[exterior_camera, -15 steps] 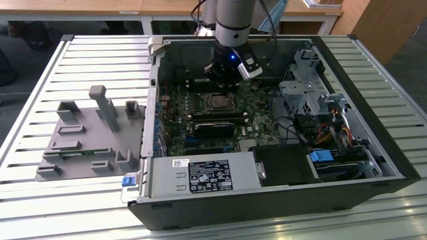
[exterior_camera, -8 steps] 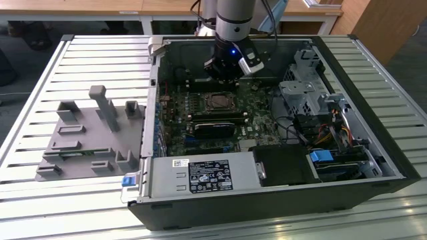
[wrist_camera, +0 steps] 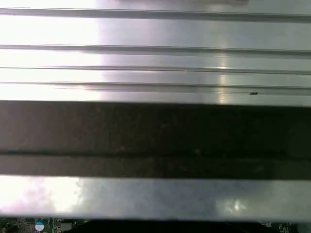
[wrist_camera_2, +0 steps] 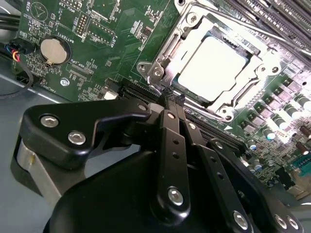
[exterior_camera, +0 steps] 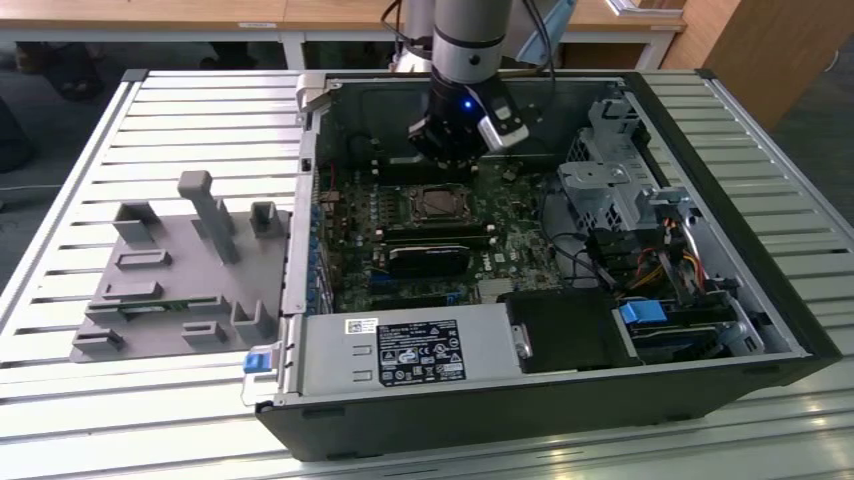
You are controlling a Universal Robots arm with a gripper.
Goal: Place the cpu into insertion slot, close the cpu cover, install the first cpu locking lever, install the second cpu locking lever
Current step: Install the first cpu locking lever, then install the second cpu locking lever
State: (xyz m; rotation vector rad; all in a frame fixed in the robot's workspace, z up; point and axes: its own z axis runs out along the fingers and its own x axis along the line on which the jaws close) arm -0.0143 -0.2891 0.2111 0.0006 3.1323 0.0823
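The cpu [wrist_camera_2: 209, 68] lies flat in the insertion slot [wrist_camera_2: 241, 47], its pale silver top showing through the cut-out of the cpu cover [wrist_camera_2: 171, 52], which is down over it. My gripper [wrist_camera_2: 173, 99] is shut, its two black fingers [wrist_camera_2: 170, 145] pressed together with nothing seen between them. The tips sit right at the near edge of the socket frame. In the exterior view the gripper [exterior_camera: 449, 162] hangs inside the open computer case just behind the socket [exterior_camera: 437, 205]. A thin metal lever rod [wrist_camera_2: 272, 35] runs along the cover's far side.
A label-covered power supply box [exterior_camera: 407, 352] fills the case's front. Long black memory slots [exterior_camera: 430, 236] lie in front of the socket. A drive cage [exterior_camera: 607, 190] and cables stand at the exterior view's right. A grey fixture [exterior_camera: 187, 270] rests on the slatted table.
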